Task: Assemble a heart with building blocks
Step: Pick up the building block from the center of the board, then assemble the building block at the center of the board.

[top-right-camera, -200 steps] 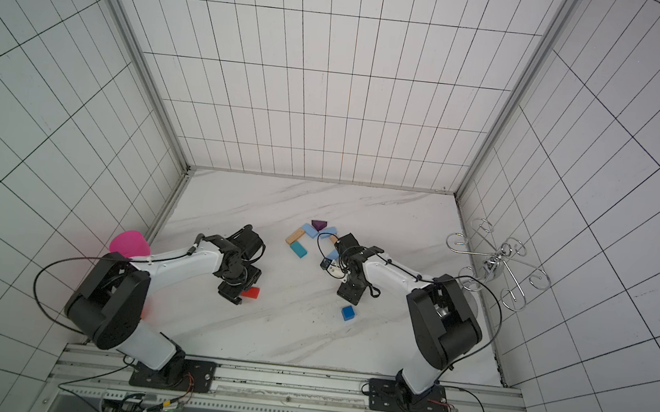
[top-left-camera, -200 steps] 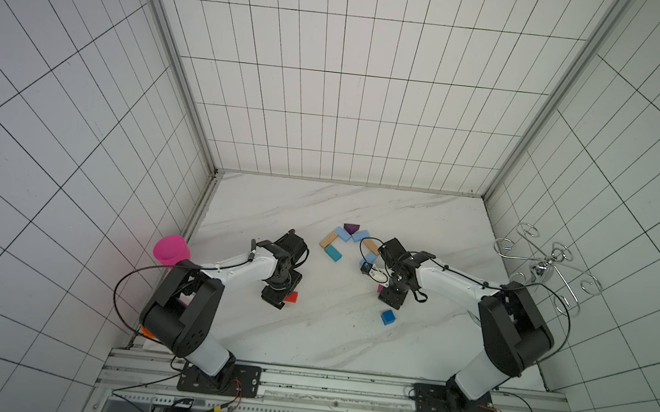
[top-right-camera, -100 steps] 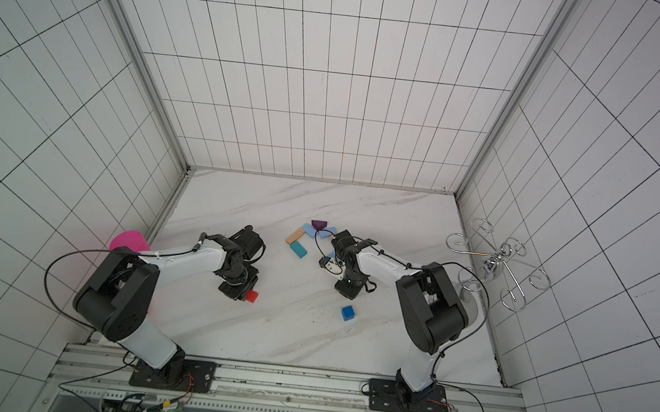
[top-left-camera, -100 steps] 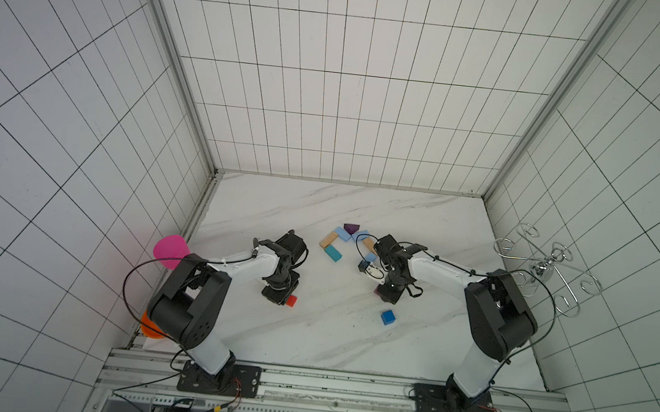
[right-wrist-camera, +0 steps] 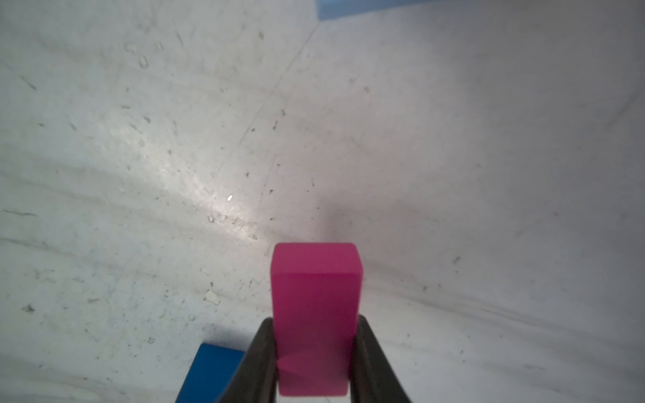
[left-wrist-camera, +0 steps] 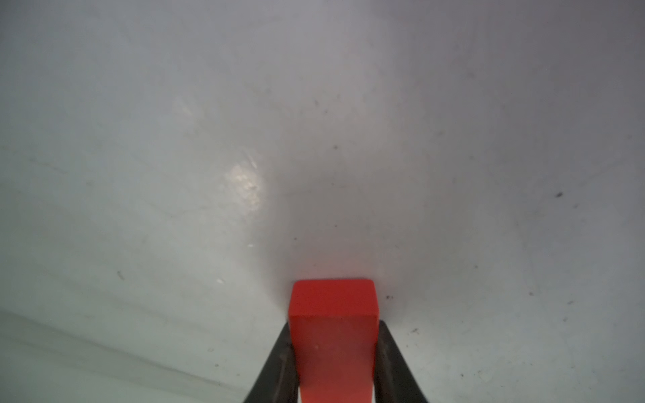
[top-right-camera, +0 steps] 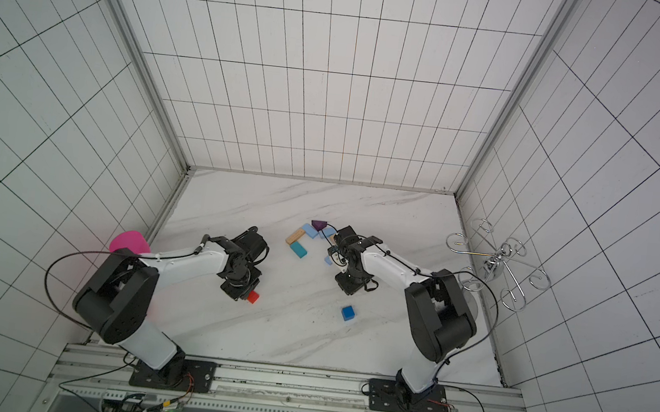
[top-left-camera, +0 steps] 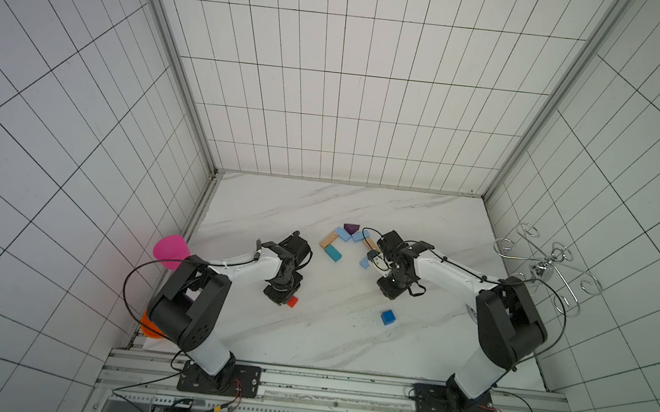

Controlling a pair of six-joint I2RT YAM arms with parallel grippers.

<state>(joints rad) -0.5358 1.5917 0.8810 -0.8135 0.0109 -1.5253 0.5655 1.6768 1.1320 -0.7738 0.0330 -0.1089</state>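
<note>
My left gripper is shut on a red block, low at the table; in both top views the block pokes out beside the gripper. My right gripper is shut on a magenta block, which the gripper hides in both top views. A blue cube lies just in front of it. At the back sits the partial heart: purple triangle, light blue blocks, tan blocks, teal block. A loose light blue block lies nearby.
A pink goblet and an orange bowl stand at the table's left edge behind my left arm. A wire rack stands at the right wall. Tiled walls close in the table on three sides.
Both grippers have shut: the left on the red block, the right on the magenta block. Both arms have hardly shifted.
</note>
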